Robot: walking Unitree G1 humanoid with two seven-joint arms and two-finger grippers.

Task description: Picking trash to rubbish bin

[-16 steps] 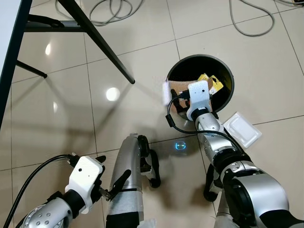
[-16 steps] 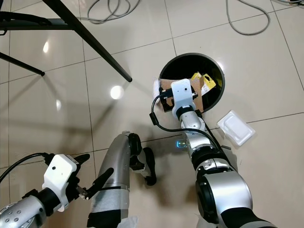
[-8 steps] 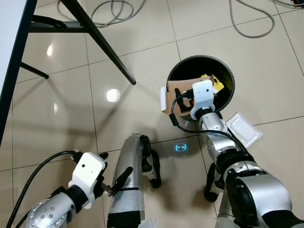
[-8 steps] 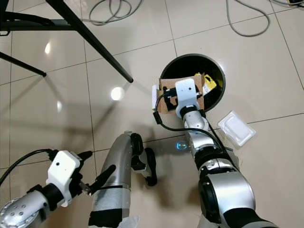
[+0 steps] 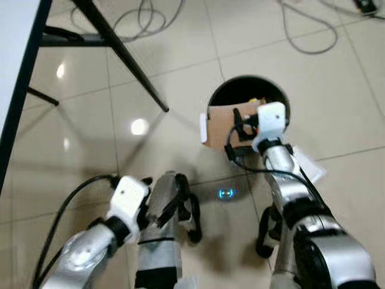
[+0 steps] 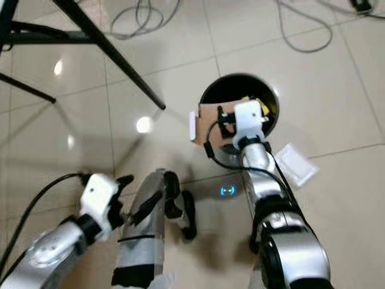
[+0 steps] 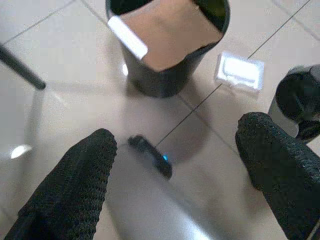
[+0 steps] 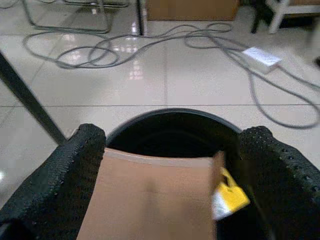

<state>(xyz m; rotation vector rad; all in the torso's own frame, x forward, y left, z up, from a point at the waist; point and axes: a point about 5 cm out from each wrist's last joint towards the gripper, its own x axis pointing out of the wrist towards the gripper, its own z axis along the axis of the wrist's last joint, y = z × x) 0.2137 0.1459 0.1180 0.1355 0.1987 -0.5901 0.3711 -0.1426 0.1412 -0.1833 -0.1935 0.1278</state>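
A black round rubbish bin [image 5: 248, 78] stands on the tiled floor ahead. A brown cardboard piece [image 5: 219, 125] with a white label [image 5: 203, 127] leans out over the bin's near rim. My right gripper [image 8: 172, 145] hangs over it, open, its fingers [image 8: 65, 185] wide on either side of the cardboard [image 8: 150, 195]. Something yellow [image 8: 227, 197] lies inside the bin. A white plastic tray [image 6: 293, 164] lies on the floor right of the bin. My left gripper [image 7: 175, 150] is open and holds nothing, low beside my leg.
A black slanted table leg [image 5: 120, 54] crosses the floor left of the bin. Grey cables [image 5: 307, 33] loop on the tiles beyond it, with a white adapter [image 8: 262, 56]. My own silver leg [image 5: 159, 241] and a small blue light [image 5: 225, 193] are close below.
The view has shifted. My right gripper moved right, while the cardboard stayed at the bin's near rim. My left arm lifted and swung in toward my leg.
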